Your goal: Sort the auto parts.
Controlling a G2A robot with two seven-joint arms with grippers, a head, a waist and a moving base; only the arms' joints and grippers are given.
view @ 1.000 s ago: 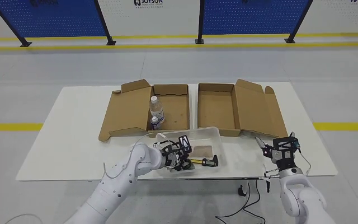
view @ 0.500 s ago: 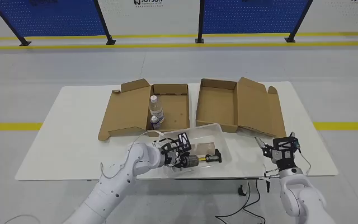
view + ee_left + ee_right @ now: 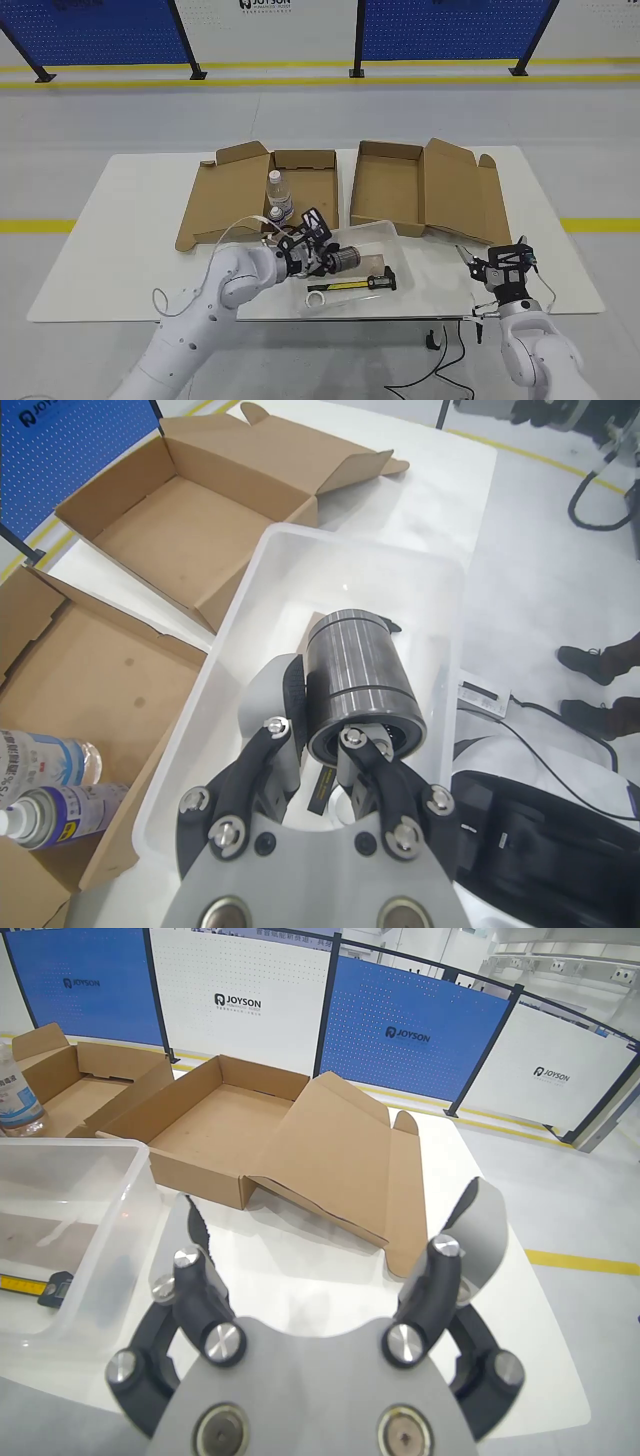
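My left fingers (image 3: 295,690) are clamped on the one ribbed steel cylinder (image 3: 360,670), one tip hidden in its bore, above the clear plastic tub (image 3: 360,545), where one yellow-and-black caliper (image 3: 355,286) lies in plain view beside one white ring (image 3: 318,299). My right fingers (image 3: 482,1213) stand wide apart over open white desk (image 3: 130,240) near its front right corner. Behind the tub sit two open brown cardboard boxes, the right box (image 3: 385,190) with flaps spread, the left box (image 3: 310,200) holding one water bottle (image 3: 279,190) and one spray can (image 3: 275,215).

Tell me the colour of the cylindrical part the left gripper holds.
The cylindrical part is dark, shiny metallic grey; clearest in the left wrist view.
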